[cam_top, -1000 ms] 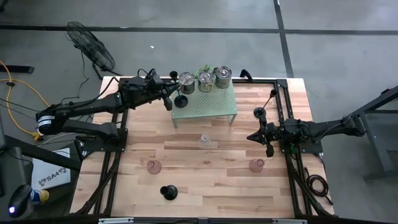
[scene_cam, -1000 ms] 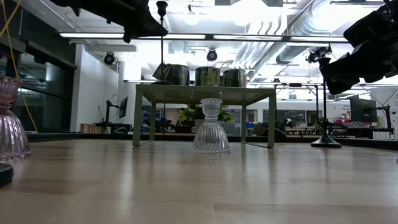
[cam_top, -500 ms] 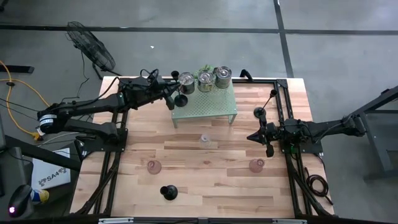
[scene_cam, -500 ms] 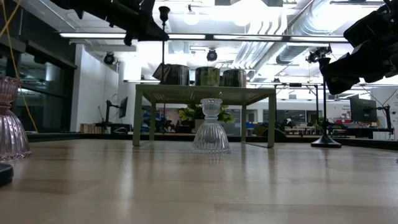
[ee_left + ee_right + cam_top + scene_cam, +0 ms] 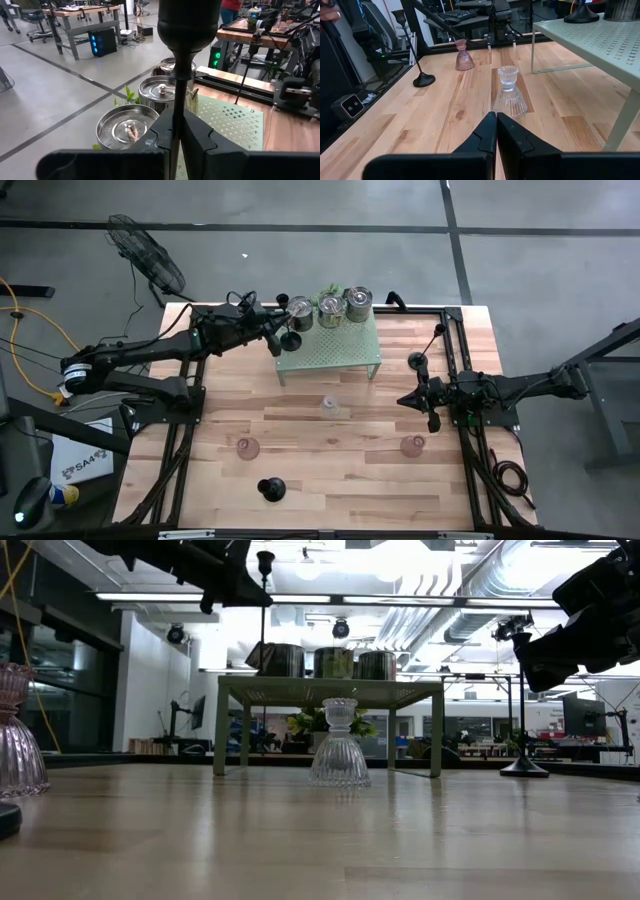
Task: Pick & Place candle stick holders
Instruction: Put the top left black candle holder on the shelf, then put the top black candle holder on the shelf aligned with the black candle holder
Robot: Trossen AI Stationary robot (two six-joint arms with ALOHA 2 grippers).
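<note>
Rack (image 5: 335, 348) sits far-centre on the surface (image 5: 340, 480). On its far edge, 3 cups (image 5: 330, 307) in a row, plant (image 5: 327, 291) behind them. Left gripper (image 5: 274, 332) at rack's far-left corner w/ slim-stemmed holder (image 5: 290, 340), its base over the rack's edge. Clear glass holder (image 5: 328, 407) just near of rack, centre. Near-left: small holder (image 5: 247, 447); near-right: another (image 5: 412, 446). Round-based holder (image 5: 271, 490) nearest, left of centre. Another slim holder (image 5: 419, 358) far right, right gripper (image 5: 406, 400) just near of it.

The setting is a robotics lab or workshop: a wooden bench (image 5: 330, 470) on a grey concrete floor (image 5: 300, 270), exposed ceiling ducts (image 5: 470, 580), strip lights (image 5: 330, 597), other workbenches (image 5: 85, 12) with electronics, and a standing fan (image 5: 145, 250).
</note>
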